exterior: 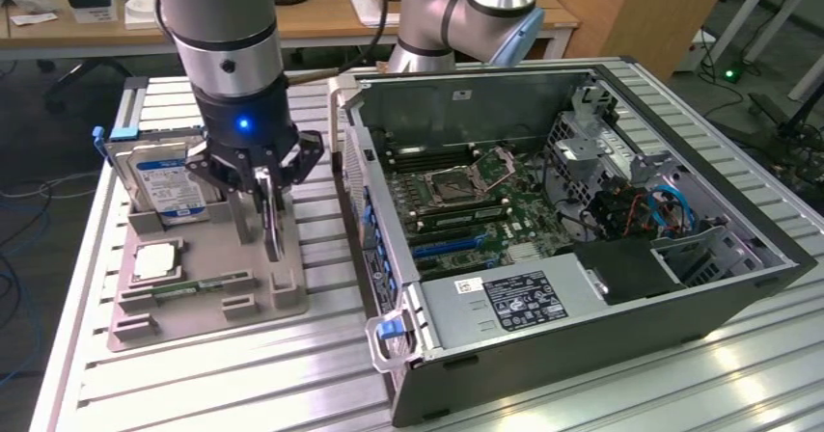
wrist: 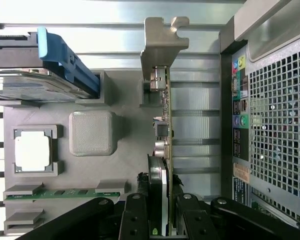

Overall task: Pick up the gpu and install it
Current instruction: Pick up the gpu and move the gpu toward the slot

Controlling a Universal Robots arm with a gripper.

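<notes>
The gpu (exterior: 272, 231) stands on edge over the grey holder tray (exterior: 212, 311), at the exterior view's left. In the wrist view it appears as a thin card (wrist: 165, 125) with its silver end bracket (wrist: 162, 40) at the far end. My gripper (exterior: 265, 183) comes down on it from above. Its black fingers (wrist: 135, 217) press on both faces, so my gripper (wrist: 162, 222) is shut on the card. I cannot tell whether the card's lower edge has left the tray's slot.
The tray also holds a hard drive (exterior: 168, 183) with a blue-white label, a processor chip (exterior: 154, 258) and a memory stick (exterior: 200, 285). To the exterior view's right lies the open computer case (exterior: 721, 287), its motherboard (exterior: 464, 205) exposed. The case's rear panel (wrist: 240, 125) stands close beside the card.
</notes>
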